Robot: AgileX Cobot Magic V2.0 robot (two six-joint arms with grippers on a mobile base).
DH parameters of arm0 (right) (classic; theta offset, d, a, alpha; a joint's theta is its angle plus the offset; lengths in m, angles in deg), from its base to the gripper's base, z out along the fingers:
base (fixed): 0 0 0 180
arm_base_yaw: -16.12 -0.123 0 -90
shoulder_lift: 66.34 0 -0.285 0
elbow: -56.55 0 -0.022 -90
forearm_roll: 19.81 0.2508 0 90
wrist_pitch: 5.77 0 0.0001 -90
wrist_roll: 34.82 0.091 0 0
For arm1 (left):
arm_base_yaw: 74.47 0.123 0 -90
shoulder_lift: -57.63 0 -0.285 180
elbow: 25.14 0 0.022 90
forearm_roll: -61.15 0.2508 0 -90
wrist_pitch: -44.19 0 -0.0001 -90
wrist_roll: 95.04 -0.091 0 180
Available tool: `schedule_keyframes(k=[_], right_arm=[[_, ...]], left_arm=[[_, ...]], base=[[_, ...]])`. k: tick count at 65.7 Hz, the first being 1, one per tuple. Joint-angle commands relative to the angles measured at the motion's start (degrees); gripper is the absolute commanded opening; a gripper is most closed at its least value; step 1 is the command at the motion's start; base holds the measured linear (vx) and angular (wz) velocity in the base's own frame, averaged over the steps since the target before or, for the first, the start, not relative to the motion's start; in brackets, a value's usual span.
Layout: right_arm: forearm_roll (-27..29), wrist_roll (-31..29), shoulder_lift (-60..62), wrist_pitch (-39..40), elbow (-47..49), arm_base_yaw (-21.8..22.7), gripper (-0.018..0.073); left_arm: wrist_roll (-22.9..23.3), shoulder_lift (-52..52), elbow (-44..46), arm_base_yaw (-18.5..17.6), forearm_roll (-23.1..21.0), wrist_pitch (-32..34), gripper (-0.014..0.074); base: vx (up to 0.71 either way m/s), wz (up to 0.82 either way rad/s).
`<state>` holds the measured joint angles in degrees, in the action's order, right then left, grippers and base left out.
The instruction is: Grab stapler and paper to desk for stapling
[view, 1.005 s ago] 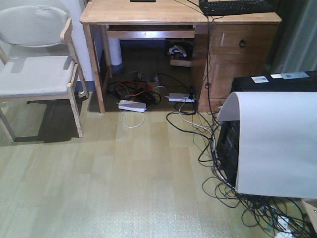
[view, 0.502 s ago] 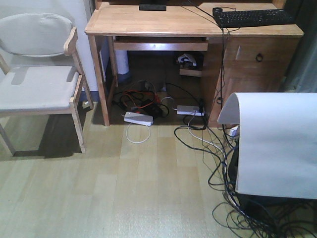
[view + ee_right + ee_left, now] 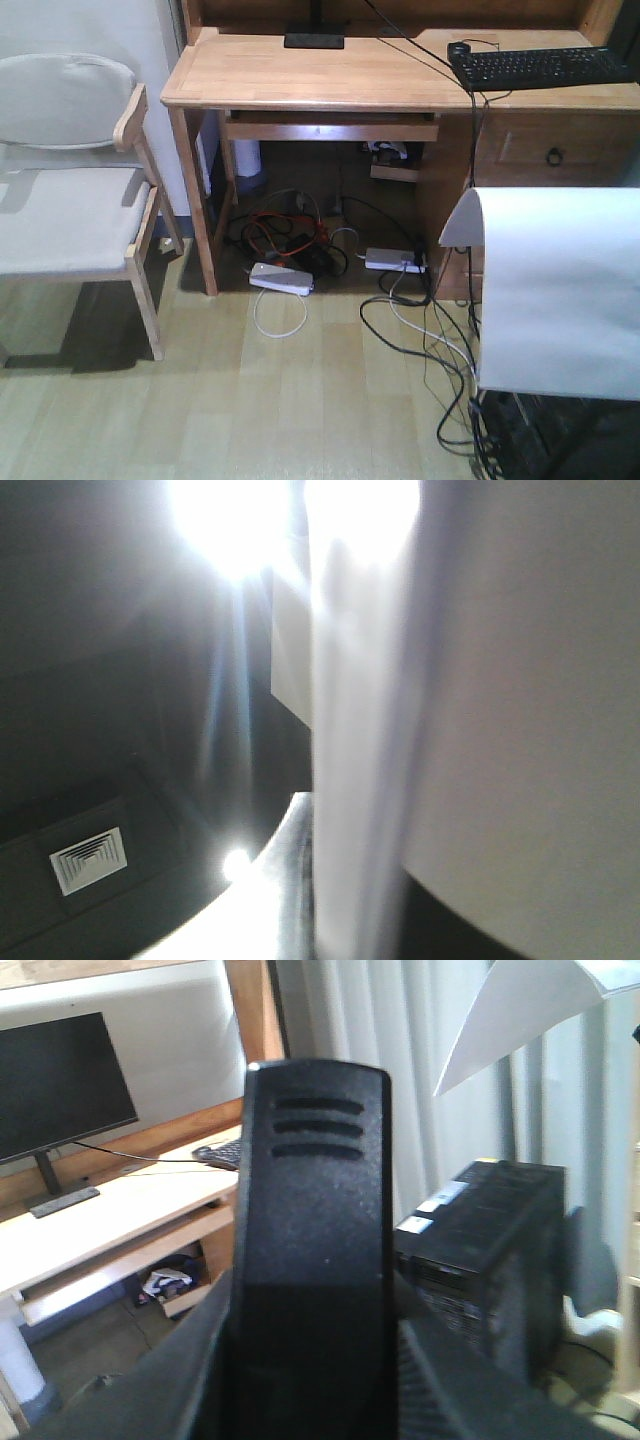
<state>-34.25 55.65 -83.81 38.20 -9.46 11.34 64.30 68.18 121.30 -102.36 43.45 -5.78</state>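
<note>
I am clamping my left fingers [image 3: 185, 1380] low on the rigid, slick black plastic stapler [image 3: 312, 1220], while the floppy, crease-prone white paper sheet [image 3: 560, 290] is hanging at four o'clock, short of the twelve-o'clock light wooden desk [image 3: 330, 75], and I cannot tell my right fingers' state.

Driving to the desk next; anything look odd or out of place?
The paper curls over at its top edge. Tangled cables and two power strips sprawl on the floor under and before the desk.

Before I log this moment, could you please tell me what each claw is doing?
Left claw: closed on the stapler.
Right claw: lost in glare, apparently holding the paper.
</note>
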Motion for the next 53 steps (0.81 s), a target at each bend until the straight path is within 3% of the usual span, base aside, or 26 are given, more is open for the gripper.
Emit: schedule_keyframes(k=[1,53], right_arm=[[0.38,-0.38,-0.72,2.2,1.6,0.31,-0.0003],[0.38,-0.38,-0.72,2.23,1.6,0.31,-0.0003]], left_arm=[[-0.02,1.33,1.33,0.0,-1.36,6.6,-0.0006],[-0.02,1.33,1.33,0.0,-1.36,6.59,-0.0006]], base=[[0.4,0.01],[0.43,0.06]])
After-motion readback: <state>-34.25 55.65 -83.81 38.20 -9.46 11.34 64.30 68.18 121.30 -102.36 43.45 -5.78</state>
